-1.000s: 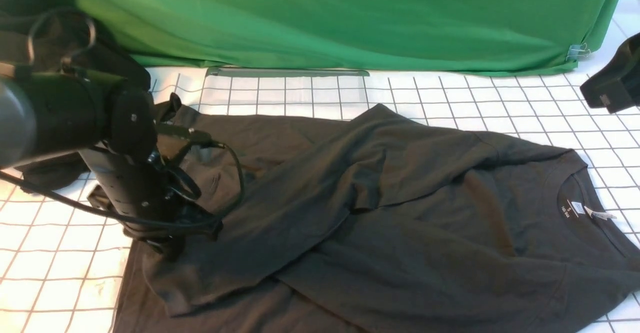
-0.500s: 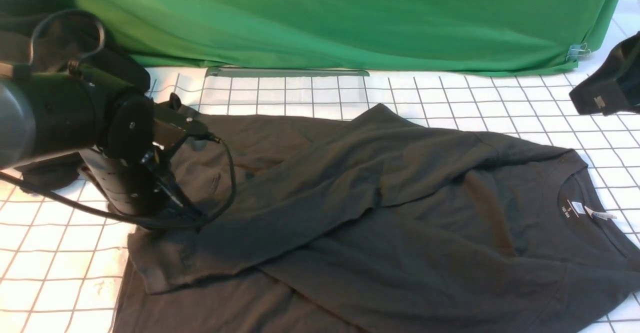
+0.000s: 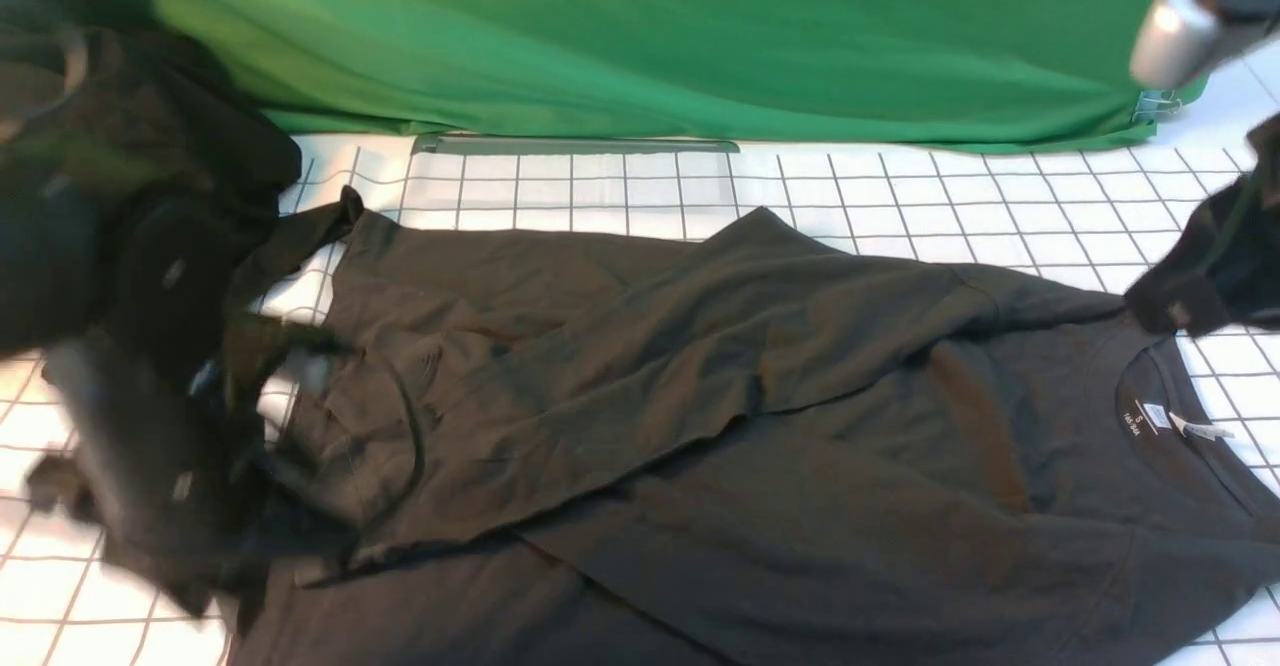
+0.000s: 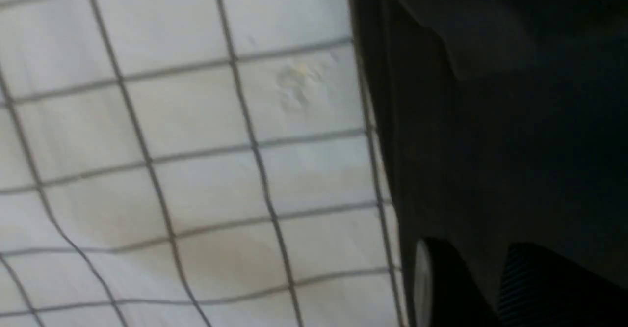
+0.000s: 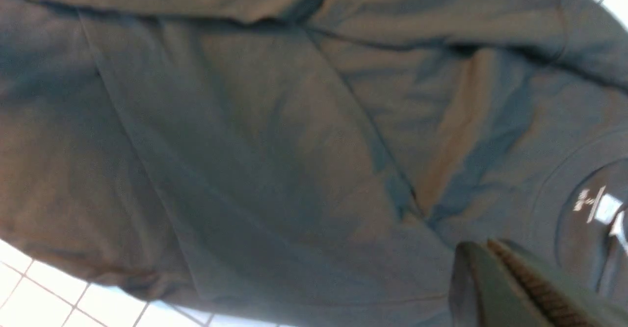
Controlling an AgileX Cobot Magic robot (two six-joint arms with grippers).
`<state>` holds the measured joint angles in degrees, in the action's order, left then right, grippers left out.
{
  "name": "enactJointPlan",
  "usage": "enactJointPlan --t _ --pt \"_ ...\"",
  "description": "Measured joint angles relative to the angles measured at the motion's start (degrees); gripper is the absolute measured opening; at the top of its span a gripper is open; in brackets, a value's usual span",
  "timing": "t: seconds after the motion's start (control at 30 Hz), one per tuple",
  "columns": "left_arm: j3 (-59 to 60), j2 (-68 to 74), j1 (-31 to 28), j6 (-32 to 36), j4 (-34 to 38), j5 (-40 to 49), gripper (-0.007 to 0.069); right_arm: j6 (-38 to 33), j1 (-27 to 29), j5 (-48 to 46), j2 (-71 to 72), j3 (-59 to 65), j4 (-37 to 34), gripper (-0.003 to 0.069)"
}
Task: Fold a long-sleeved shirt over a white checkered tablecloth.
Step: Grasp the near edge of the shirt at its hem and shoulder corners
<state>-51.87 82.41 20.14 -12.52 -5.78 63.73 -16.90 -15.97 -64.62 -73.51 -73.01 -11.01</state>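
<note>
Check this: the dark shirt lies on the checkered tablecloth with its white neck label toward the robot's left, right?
Not quite. The front view shows the neck label toward the robot's right, not left. The long-sleeved shirt does lie on the white checkered tablecloth.

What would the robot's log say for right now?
shirt: sleeve folded across, on tablecloth | left arm: blurred | right fingers: shut, empty

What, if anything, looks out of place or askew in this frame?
The long-sleeved shirt lies crooked and rumpled on the white checkered tablecloth, one sleeve folded slantwise across its body. A black cloth heap sits at the far left, and a faint yellowish stain marks the tablecloth.
</note>
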Motion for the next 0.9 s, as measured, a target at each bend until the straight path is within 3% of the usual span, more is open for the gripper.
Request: enactJointPlan --t 0.07,0.2,0.33,0.4,0.6,0.77,0.9 --pt "8.7 -7.3 3.6 -2.5 4.5 -0.5 0.0029 0.0 0.0 1.4 0.0 2.0 0.0 -0.0002" --pt "16.3 -12.3 5.6 -4.9 5.1 -4.2 0.0021 -0.3 0.0 2.5 0.0 2.8 -0.4 -0.0002" --pt "21.5 -14.7 6.0 -8.4 4.7 -8.7 0.0139 -0.4 0.0 4.2 0.0 3.0 -2.1 -0.0002" --pt "21.8 -14.6 6.0 -9.9 4.4 -9.6 0.0254 -0.4 0.0 4.6 0.0 3.0 -3.1 -0.0002" --pt "22.1 -10.9 6.0 -11.3 4.4 -10.9 0.0468 -0.6 0.0 4.0 0.0 3.0 -4.1 -0.0002" --pt "22.1 -5.2 6.0 -11.3 4.6 -12.6 0.0491 -2.0 0.0 1.0 0.0 3.0 -4.2 -0.0002" --pt "22.1 -3.1 6.0 -11.0 5.5 -13.2 0.0395 -4.0 0.0 -2.5 0.6 3.0 -4.2 -0.0002"
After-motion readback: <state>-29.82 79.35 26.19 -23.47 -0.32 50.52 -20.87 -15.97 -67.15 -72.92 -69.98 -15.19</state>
